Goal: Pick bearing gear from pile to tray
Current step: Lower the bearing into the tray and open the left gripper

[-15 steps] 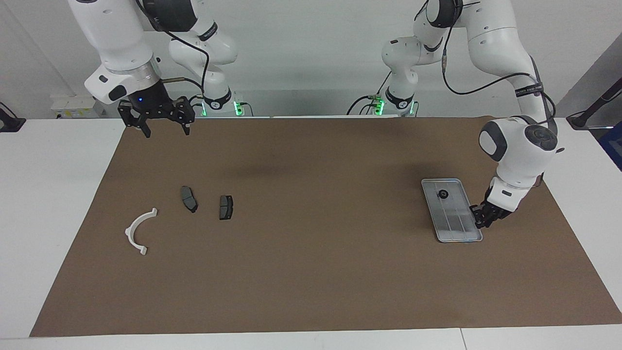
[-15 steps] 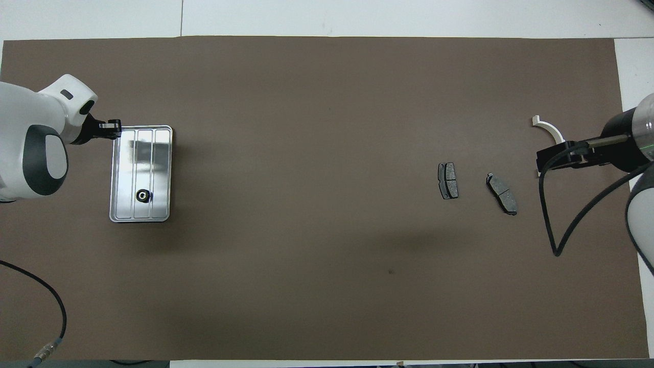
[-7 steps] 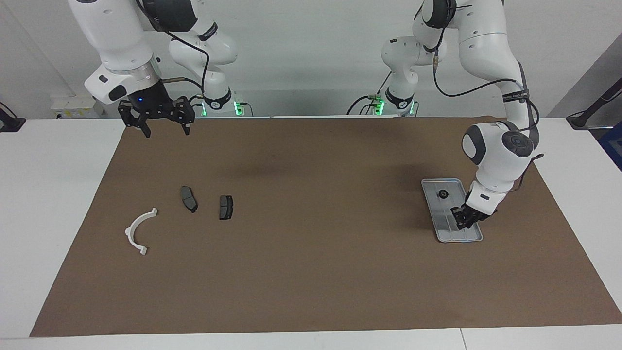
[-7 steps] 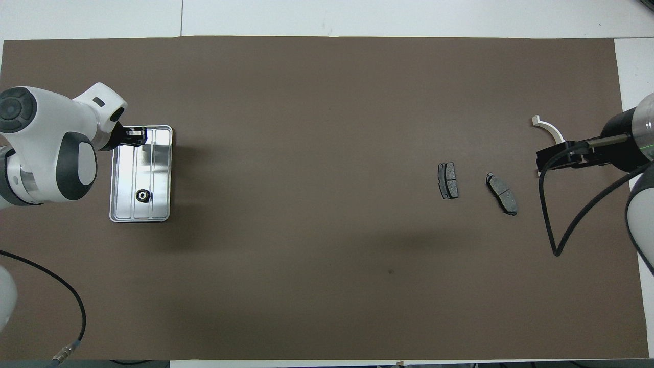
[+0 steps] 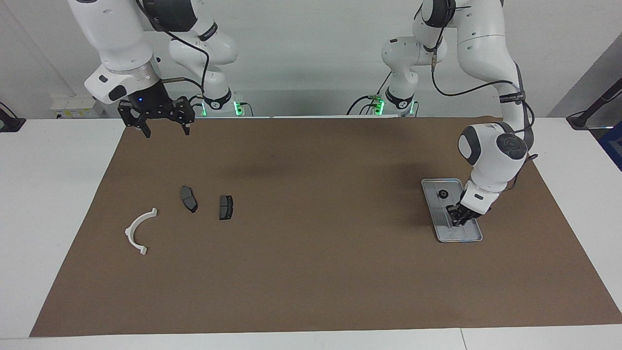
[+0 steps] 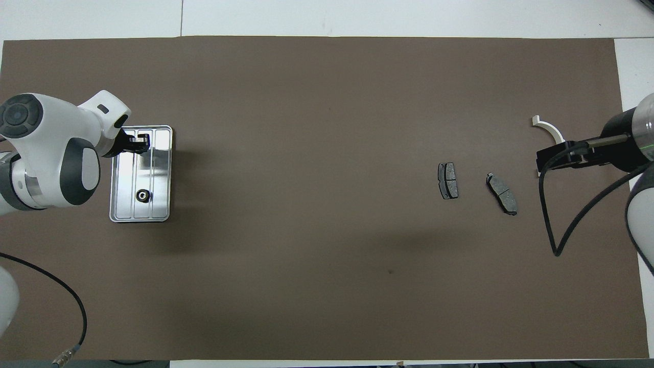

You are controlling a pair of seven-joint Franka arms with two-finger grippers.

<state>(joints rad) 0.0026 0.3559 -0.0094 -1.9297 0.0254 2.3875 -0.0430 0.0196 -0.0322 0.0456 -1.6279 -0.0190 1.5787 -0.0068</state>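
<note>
The gear (image 5: 442,194) lies in the tray (image 5: 471,236) — small, stiff, likely slippery; best pinched across its rim. Left gripper (image 5: 456,221), jaws closed, most likely on something, is over the tray. Right gripper (image 5: 165,127) waits, jaws wide.

tray (image 5: 440,232) on the mat (image 5: 311,272) toward the left arm's end, a bearing gear (image 5: 442,194) in its part nearer the robots. toward the right arm's end: two brake pads (image 5: 189,198) side by side; the arc piece (image 5: 138,232) farther from the robots, nearest that end.
</note>
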